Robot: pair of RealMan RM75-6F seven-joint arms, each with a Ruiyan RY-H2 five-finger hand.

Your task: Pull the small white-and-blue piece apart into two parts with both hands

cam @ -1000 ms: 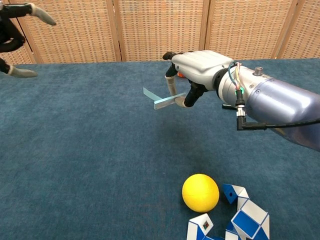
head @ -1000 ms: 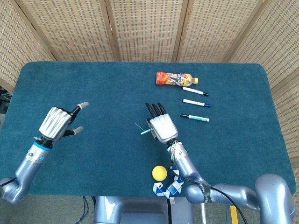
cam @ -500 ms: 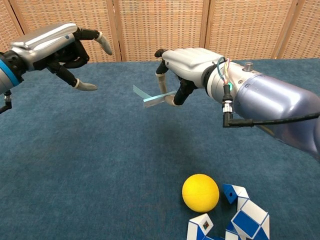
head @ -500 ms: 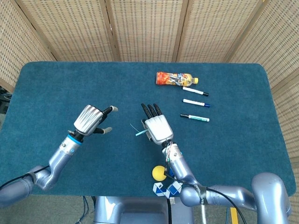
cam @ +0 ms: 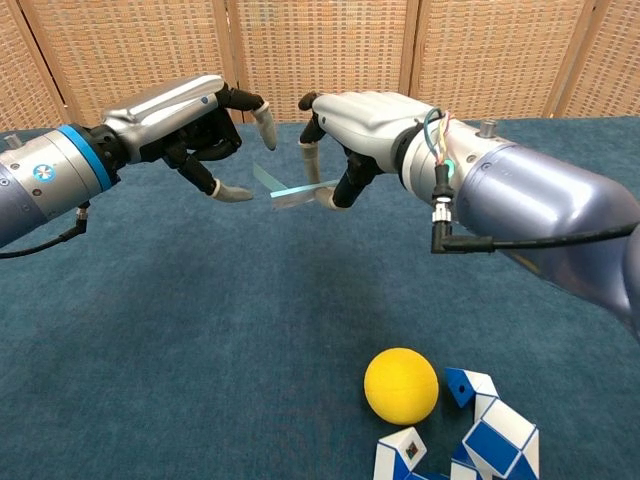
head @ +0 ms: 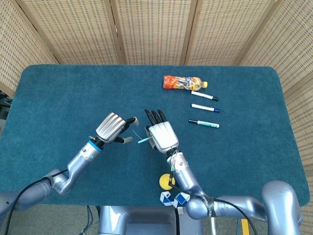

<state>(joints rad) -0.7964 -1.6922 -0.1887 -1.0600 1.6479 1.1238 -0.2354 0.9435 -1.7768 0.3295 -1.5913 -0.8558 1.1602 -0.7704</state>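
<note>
- Blue-carpeted worktop (head: 58, 88) below, wicker screen panels (head: 146, 29) behind.
- At the far side: an orange-labelled drink bottle (head: 183, 82), then three marker pens (head: 204, 96) in a row toward the near edge, each lying roughly left to right, well apart from both hands.
- At the near edge: a yellow ball (cam: 401, 385) just beside a folded blue-and-white twist puzzle (cam: 470, 435); both low and near, clear of the space between the hands.
- Held off the worktop mid-table: white-and-blue piece (cam: 290, 190), a thin pale strip pinched at its right end by the right hand (cam: 365, 115), thumb and one finger closed on it, remaining fingers extended forward in the head view.
- Long axis of the strip roughly left to right, free end toward the left hand; a second short leg angled up and back at that free end, making a shallow V in the chest view.
- Just beside that free end: left hand (cam: 190, 120), fingers (cam: 236, 192) curled but parted, thumb and forefinger tips either side of the strip's tip; contact not clear, nothing visibly gripped.
- Nothing between the two hands but the strip itself.
</note>
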